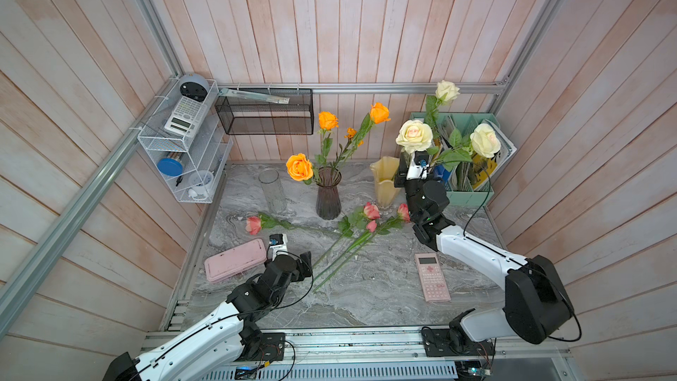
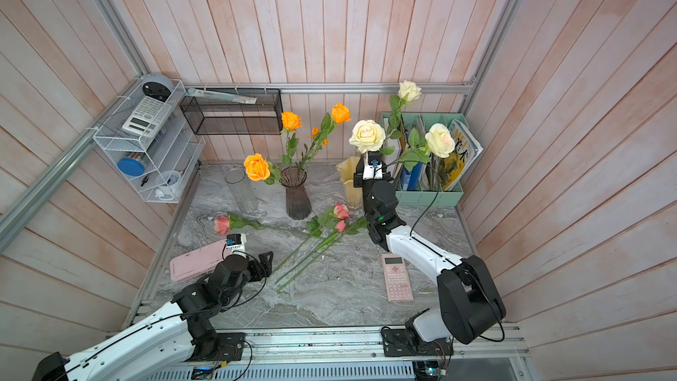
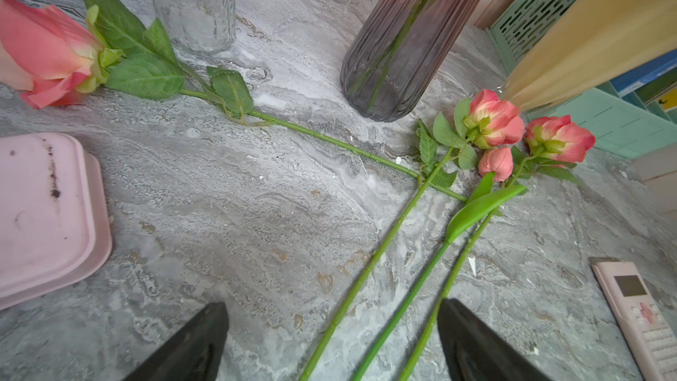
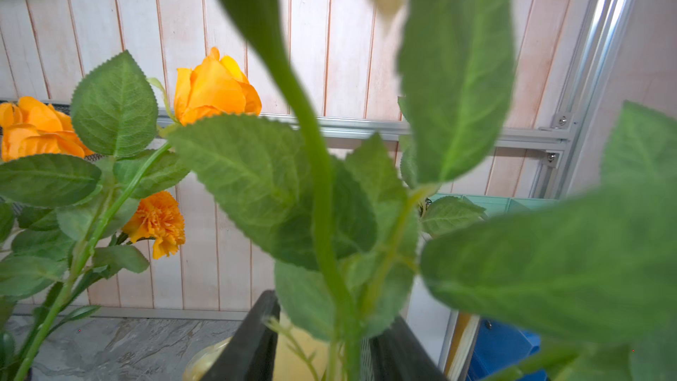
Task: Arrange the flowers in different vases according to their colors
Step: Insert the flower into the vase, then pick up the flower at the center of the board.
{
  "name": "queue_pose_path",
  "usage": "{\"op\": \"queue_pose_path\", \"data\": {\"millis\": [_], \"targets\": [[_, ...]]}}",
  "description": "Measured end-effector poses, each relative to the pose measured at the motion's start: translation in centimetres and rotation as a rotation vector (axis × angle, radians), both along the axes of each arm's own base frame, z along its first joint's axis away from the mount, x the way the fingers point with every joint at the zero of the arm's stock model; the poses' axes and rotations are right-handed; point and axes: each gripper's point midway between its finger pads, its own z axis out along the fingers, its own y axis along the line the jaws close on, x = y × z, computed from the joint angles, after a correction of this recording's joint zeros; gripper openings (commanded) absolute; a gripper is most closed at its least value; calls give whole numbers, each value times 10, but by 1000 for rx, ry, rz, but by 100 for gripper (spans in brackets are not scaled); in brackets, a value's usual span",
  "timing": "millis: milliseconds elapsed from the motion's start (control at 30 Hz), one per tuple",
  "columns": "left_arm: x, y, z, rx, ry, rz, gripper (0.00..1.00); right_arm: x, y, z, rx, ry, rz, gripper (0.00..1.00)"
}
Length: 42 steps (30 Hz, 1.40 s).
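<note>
Three cream-white flowers (image 1: 414,136) rise over the pale yellow vase (image 1: 384,181) at the back right. Their stems (image 4: 322,214) pass between the parted fingers of my right gripper (image 4: 333,309), which stands open just above the yellow rim. Orange flowers (image 1: 299,166) stand in the dark purple vase (image 1: 328,192). The clear glass vase (image 1: 272,190) holds nothing. Pink flowers (image 3: 494,122) lie on the marble, one (image 1: 252,224) apart to the left. My left gripper (image 3: 331,306) hovers open over their green stems (image 3: 370,269), touching none.
A pink case (image 1: 234,260) lies beside the left wrist and a pink calculator (image 1: 432,282) at the front right. The mint-green file holder (image 1: 472,192) stands behind the right arm. A white wire rack (image 1: 183,148) and a black mesh basket (image 1: 263,111) hang on the walls.
</note>
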Motion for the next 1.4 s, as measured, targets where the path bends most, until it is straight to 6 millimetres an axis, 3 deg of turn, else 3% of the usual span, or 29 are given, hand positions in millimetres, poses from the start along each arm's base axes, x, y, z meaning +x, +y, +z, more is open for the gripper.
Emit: {"op": "queue_pose_path", "data": {"millis": [200,467,767,900,1100,1400], "targets": [[2,-9,3,0,0,-42,95,-9,-4,-4,12,47,9,63],[11,-39,13,42,40,-158,96,-34,-14,-3,45,141,40,67],[21,-79,0,108,156,-322,96,-69,-32,-51,61,291,48,68],[27,-95,-2,145,202,-393,95,-84,-39,-60,86,329,54,68],[27,-104,-20,198,320,-458,94,-109,-46,-65,144,376,91,68],[24,-99,-58,286,475,-470,89,-153,-51,-107,208,511,171,65]]}}
